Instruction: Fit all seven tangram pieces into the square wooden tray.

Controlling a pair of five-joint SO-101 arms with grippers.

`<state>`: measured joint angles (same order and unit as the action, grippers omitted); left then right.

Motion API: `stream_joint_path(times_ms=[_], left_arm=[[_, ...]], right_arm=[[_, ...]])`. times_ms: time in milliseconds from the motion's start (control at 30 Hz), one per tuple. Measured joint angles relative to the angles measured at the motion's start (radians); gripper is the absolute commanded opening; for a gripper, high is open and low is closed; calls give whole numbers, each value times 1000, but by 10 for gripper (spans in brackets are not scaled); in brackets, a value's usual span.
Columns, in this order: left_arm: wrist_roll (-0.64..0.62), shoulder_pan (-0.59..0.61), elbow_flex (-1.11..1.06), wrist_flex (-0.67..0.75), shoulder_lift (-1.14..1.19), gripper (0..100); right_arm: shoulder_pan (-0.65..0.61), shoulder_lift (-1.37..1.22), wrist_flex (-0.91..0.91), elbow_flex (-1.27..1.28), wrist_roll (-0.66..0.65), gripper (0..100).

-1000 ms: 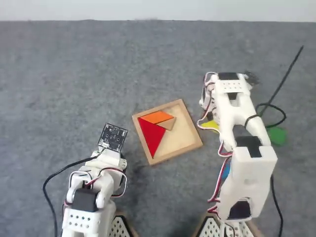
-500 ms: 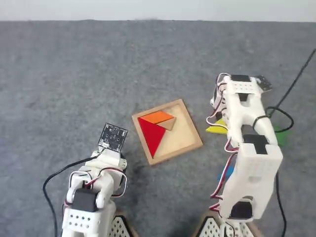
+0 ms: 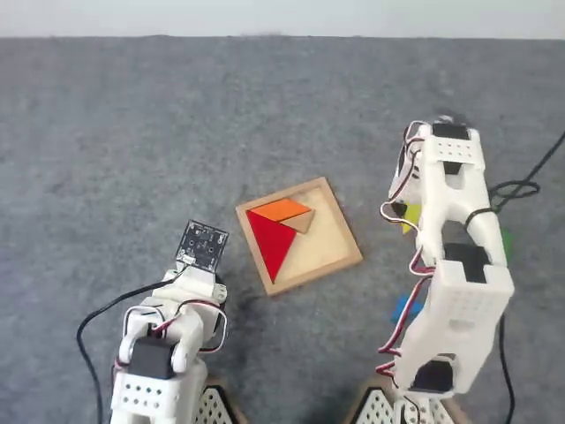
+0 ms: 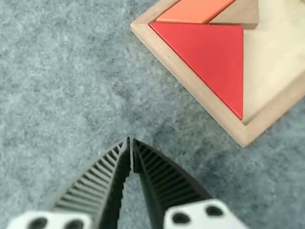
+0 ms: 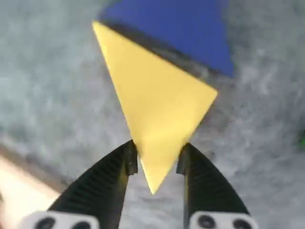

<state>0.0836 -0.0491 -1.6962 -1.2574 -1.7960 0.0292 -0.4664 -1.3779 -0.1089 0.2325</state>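
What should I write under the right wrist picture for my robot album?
The right gripper pinches a yellow triangle by its corner, with a blue piece beyond it on the grey mat.

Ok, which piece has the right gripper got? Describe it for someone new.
Find the square wooden tray mid-table, then the arm to its right. The right gripper pinches a corner of the yellow triangle; its neighbour is the blue piece.
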Motion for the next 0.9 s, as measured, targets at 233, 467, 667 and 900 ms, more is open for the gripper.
stream_joint_path(times_ms=[233,467,667,900], left_arm=[[0,0,0,0,0,13],[0,0,0,0,0,13],[0,0,0,0,0,13],[0,0,0,0,0,13]], right_arm=[[-2,0,-158,-3,-605,99],[-3,37,-157,-95,-611,236],[-118,37,-44,-124,-397,297],[-120,-71,29,-124,-313,297]])
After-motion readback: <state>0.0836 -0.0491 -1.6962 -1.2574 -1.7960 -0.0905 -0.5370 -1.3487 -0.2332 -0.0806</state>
